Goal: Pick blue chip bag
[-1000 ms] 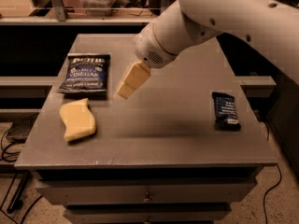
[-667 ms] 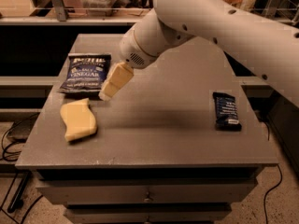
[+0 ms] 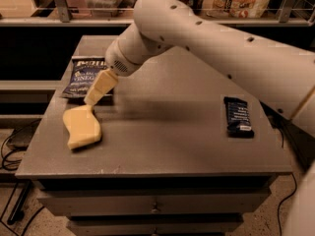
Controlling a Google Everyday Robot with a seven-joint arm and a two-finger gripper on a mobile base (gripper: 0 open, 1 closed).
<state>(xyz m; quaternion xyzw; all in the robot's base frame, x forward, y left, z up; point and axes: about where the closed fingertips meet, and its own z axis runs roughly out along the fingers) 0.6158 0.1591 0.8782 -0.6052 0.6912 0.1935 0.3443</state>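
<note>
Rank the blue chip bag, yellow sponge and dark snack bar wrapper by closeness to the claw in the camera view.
The claw hangs over the table, left side.
1. The blue chip bag, just behind it, and the yellow sponge, just in front: too close to call.
2. The dark snack bar wrapper, far off on the right.

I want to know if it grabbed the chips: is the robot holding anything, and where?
Nothing looks held. The gripper hangs at the edge of the blue chip bag, which lies flat on the table.
</note>
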